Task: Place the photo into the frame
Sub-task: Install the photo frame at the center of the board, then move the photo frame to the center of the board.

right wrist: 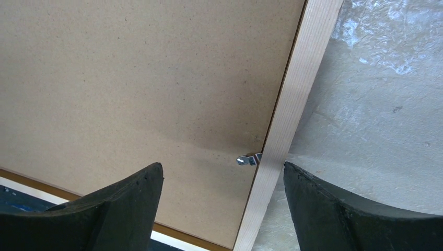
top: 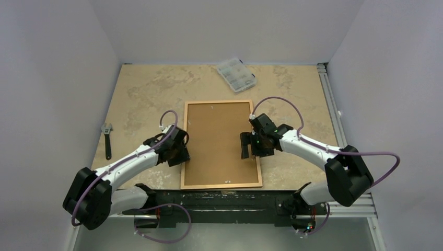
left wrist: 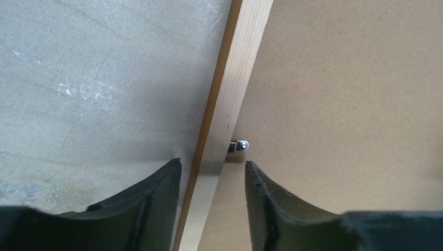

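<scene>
While the left gripper (left wrist: 212, 162) stood part open astride the left rail of the frame (top: 221, 185) and the right gripper (right wrist: 222, 164) gaped wide over the right rail, neither held anything. The frame lay mid-picture in the top view, brown board (top: 219, 141) uppermost; the photo was not visible. A fingertip could likely snag a metal clip (left wrist: 241, 146) or push the frame askew. The table (top: 146, 94) gave room either side; the wrench (top: 107, 140) lay well apart.
</scene>
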`<state>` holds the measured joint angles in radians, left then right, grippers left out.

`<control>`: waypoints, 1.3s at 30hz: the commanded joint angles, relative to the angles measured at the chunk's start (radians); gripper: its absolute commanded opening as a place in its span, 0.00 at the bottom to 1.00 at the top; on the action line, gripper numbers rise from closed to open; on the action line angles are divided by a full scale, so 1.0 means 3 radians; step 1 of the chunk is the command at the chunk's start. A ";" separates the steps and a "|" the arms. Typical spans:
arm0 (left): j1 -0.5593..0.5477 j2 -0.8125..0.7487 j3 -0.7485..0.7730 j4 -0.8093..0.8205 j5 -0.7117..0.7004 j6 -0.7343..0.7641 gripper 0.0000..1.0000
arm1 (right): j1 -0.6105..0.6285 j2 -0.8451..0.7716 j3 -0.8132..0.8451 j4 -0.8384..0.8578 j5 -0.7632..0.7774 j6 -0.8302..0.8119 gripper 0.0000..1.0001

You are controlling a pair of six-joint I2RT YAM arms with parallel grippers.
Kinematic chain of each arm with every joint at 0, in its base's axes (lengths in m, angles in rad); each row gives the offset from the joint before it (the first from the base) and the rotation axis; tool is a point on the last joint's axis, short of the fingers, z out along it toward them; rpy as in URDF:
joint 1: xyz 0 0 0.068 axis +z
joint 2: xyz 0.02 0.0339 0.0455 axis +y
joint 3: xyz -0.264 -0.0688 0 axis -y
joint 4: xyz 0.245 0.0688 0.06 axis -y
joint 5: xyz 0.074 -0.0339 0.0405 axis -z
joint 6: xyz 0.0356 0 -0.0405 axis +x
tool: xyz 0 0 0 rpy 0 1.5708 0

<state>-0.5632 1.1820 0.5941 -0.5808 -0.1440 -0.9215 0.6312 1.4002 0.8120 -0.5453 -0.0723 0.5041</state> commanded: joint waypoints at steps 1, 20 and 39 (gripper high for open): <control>0.0022 -0.0264 -0.0019 0.0080 0.0103 -0.0028 0.59 | -0.0124 -0.0070 0.0005 0.0079 -0.0140 -0.0005 0.84; 0.0102 -0.0019 -0.0342 0.1168 0.1046 -0.0188 0.86 | -0.0576 -0.0157 -0.0370 0.0368 -0.0886 0.0022 0.83; -0.0685 -0.0366 -0.0349 0.0447 0.0326 -0.0778 0.87 | -0.0584 -0.0800 -0.0566 -0.0007 -0.0390 0.0209 0.88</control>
<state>-0.7532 1.0782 0.4808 -0.3660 -0.0227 -1.0920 0.4488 1.1313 0.5617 -0.5659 -0.2436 0.5545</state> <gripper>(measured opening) 0.863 0.863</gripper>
